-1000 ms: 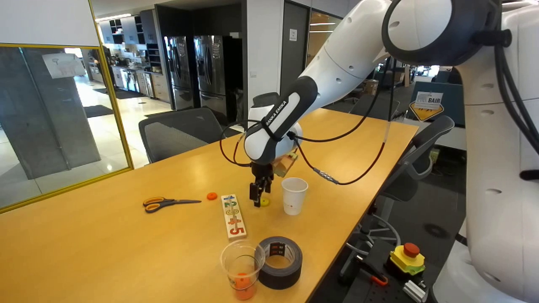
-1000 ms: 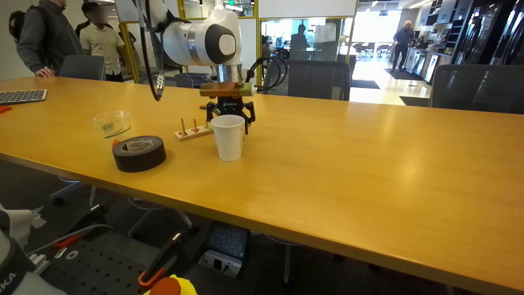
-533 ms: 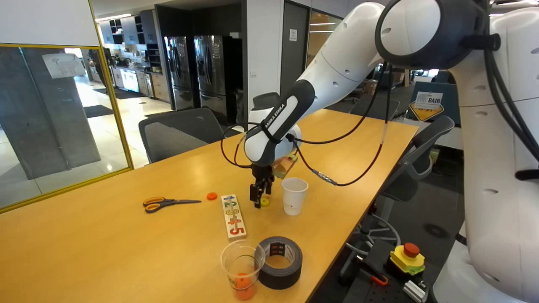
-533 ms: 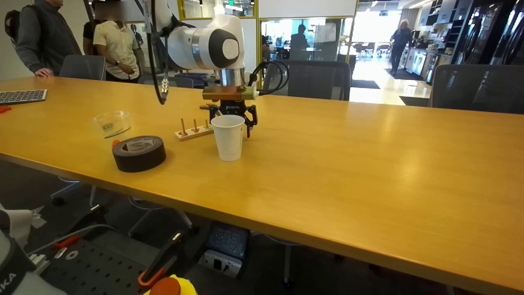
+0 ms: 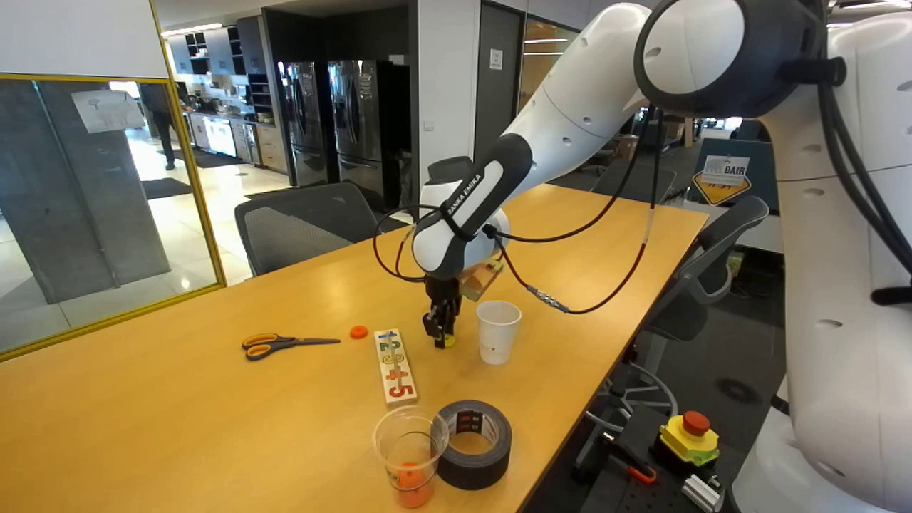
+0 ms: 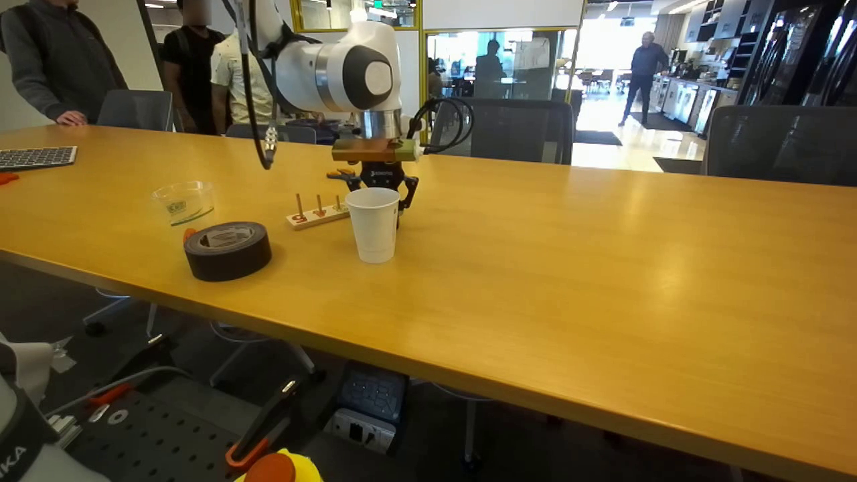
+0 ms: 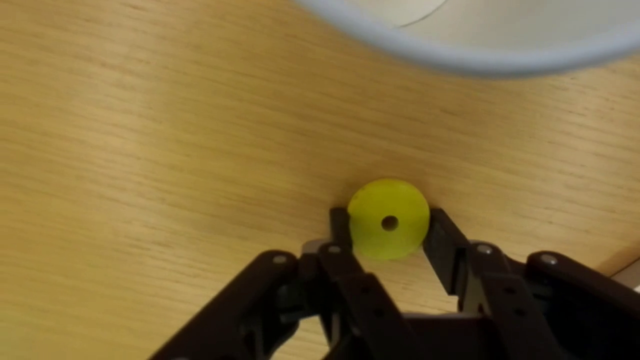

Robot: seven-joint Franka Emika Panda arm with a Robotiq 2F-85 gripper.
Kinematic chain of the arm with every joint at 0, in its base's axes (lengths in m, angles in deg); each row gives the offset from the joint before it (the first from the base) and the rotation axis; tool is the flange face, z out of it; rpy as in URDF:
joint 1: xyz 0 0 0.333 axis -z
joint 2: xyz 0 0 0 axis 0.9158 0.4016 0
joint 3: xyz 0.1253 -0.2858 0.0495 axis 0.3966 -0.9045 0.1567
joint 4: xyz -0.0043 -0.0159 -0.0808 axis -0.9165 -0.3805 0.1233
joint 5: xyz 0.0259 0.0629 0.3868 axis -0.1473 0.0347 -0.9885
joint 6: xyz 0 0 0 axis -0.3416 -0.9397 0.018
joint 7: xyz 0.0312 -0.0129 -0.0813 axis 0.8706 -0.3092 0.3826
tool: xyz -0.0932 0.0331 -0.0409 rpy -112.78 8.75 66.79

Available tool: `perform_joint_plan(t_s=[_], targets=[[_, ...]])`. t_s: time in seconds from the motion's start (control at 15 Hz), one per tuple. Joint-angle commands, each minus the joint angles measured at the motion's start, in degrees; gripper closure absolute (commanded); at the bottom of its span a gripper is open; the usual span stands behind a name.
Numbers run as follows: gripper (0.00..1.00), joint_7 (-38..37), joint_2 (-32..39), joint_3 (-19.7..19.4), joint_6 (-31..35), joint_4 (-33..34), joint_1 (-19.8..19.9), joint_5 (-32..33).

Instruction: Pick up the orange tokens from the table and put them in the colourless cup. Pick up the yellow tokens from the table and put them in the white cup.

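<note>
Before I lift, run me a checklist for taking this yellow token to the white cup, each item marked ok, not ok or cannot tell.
1. Yellow token gripped: ok, the gripper is shut on it from both sides.
2. White cup upright: ok, in both exterior views.
3. Token and cup apart: ok, table shows between them in the wrist view.
4. Token off the table: cannot tell.
5. Contents of the white cup: cannot tell, only part of its inside shows.
6. Loose orange token put in the colourless cup: not ok, it lies on the table.
</note>
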State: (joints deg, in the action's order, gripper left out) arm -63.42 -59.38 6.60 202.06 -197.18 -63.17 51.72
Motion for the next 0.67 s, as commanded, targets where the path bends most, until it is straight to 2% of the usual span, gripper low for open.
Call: perform_joint_plan(t_s=[0.0, 0.4, 0.6], targets=[[0.80, -2.1, 0.0, -0.2, 0.0, 0.9, 0.1, 0.9], [0.80, -8.0, -6.6, -0.2, -1.9, 0.7, -0.6, -0.1], [0.80, -14.3, -12.1, -1.9, -3.0, -0.8, -2.0, 3.5]])
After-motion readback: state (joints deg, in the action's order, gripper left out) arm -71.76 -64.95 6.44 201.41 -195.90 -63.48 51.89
